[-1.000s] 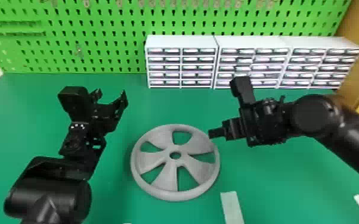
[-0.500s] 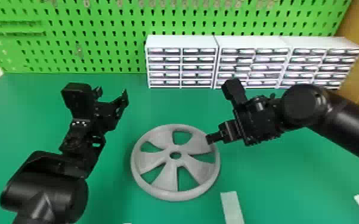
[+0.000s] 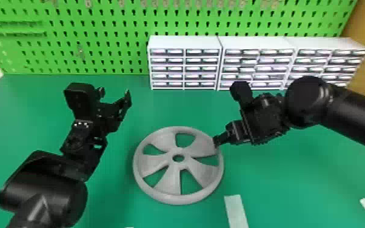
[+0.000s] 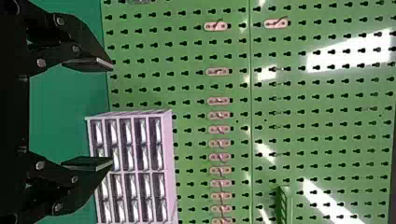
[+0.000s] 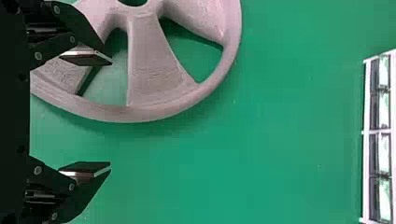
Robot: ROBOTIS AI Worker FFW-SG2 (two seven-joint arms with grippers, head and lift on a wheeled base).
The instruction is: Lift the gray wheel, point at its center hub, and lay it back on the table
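"Which step?"
"Reaching to grasp, I'd judge: the gray wheel [image 3: 168, 182] lies flat, lower center."
"Grippers?"
"Both spread, empty. Left gripper [image 3: 114, 94] waits at left; right gripper [image 5: 111, 113] nears the rim [image 5: 140, 115], height unclear. Next: straddle it, then close."

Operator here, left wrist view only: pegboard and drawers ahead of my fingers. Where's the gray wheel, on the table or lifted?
Observer: On the table. The head view has the wheel lying flat there.

Operator: Right gripper open or shut?

Observer: The right gripper is open; the right wrist view has its two fingers well apart, nothing between them in their grip.

Operator: Anything lying near the wheel?

Observer: A white strip on the table, on the robot's near side of the wheel and off to the right, not touching it.
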